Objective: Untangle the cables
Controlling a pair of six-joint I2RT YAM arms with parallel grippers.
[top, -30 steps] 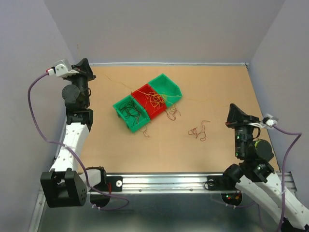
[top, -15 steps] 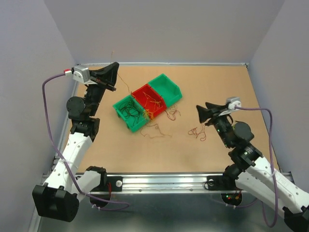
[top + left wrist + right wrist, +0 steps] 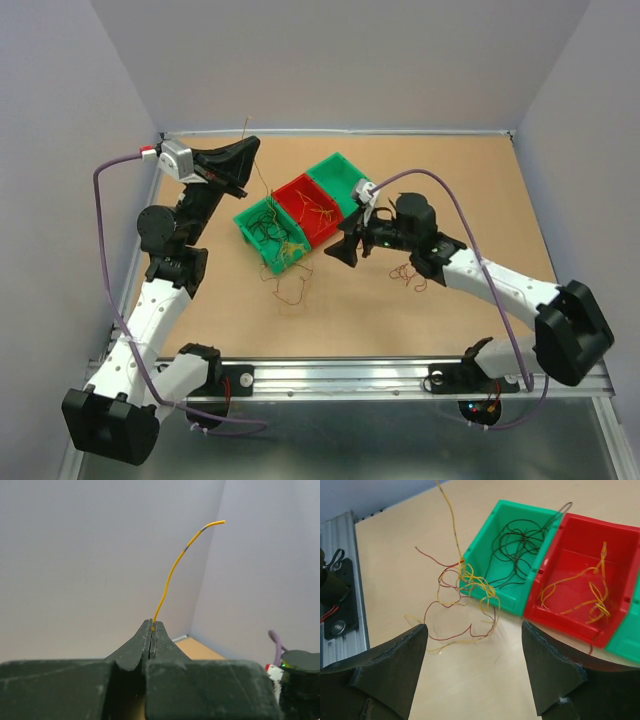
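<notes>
My left gripper (image 3: 250, 150) is raised at the back left, shut on one yellow cable (image 3: 172, 570) whose free end sticks up past its fingertips (image 3: 156, 626). That yellow cable (image 3: 262, 188) runs down to a loose red and yellow tangle (image 3: 285, 282) on the table, at the near corner of the left green bin (image 3: 246, 232). My right gripper (image 3: 338, 250) hovers open beside the bins. The tangle (image 3: 465, 592) lies just beyond its spread fingers (image 3: 415, 640), apart from them. Black cables (image 3: 517, 542) lie in that green bin (image 3: 495, 597); yellow ones (image 3: 592, 587) lie in the red bin (image 3: 560, 617).
A second green bin (image 3: 352, 180) adjoins the red bin (image 3: 300, 190) at the back. A few red cables (image 3: 410, 277) lie on the table under my right arm. A metal rail (image 3: 340, 375) runs along the near table edge. Walls close the back and sides.
My right arm swung in from the right edge to the bins and its jaws opened. My left gripper rose and moved right, dragging the red and yellow tangle toward the left green bin's front.
</notes>
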